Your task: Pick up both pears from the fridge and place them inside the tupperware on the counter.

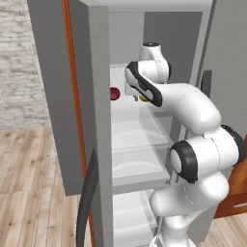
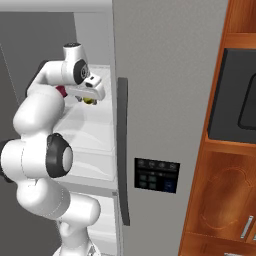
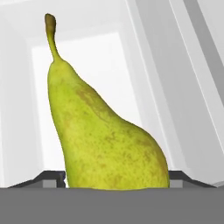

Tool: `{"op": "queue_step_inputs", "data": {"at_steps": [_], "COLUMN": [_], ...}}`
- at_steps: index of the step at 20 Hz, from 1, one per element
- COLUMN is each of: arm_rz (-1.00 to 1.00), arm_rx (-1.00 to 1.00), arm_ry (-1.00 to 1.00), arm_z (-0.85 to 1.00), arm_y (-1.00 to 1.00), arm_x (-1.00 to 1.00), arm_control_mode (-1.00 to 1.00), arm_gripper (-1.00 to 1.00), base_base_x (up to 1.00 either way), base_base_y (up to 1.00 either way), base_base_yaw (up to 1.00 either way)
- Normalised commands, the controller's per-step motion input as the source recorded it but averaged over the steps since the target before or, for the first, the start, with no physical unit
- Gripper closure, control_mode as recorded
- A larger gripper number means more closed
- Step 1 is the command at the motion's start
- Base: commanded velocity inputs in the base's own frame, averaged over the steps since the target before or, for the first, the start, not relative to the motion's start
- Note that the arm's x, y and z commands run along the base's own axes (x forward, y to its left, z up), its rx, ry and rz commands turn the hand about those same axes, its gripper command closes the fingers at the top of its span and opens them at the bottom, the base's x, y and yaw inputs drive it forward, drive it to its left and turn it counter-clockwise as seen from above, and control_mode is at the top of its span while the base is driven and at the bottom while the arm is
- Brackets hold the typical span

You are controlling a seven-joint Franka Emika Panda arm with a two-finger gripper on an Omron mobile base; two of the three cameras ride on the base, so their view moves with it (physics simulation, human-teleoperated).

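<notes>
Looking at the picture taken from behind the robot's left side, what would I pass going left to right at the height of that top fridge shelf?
Brick wall → fridge door edge → dark red fruit → gripper → pear.

Arm (image 1: 193, 111) reaching forward, end effector (image 2: 89, 100) pointing down.

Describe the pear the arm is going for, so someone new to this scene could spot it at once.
Find the tall grey fridge, its door open, and the upper white shelf where the arm reaches in. The pear sits right at the tool. It is yellow-green, narrow-topped with a dark stem, unlike the round dark red fruit beside it.
</notes>
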Motion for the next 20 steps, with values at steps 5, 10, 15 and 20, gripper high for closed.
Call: {"op": "queue_step_inputs", "data": {"at_steps": [5, 10, 15, 20], "arm_rz": [0.02, 0.22, 0.22, 0.24], "arm_rx": [0.00, 0.00, -0.05, -0.05], "arm_ry": [0.00, 0.00, 0.00, -0.15], "arm_z": [-0.02, -0.14, -0.32, 0.01], "arm_y": [0.00, 0.01, 0.18, 0.10], "arm_x": [-0.07, -0.93, -1.00, -1.00], "arm_control_mode": [-1.00, -1.00, -1.00, -1.00], "arm_gripper": [1.00, 1.00, 1.00, 1.00], "base_base_x": [0.00, 0.00, 0.00, 0.00], "base_base_y": [0.00, 0.00, 0.00, 0.00], "base_base_yaw": [0.00, 0.00, 0.00, 0.00]}}
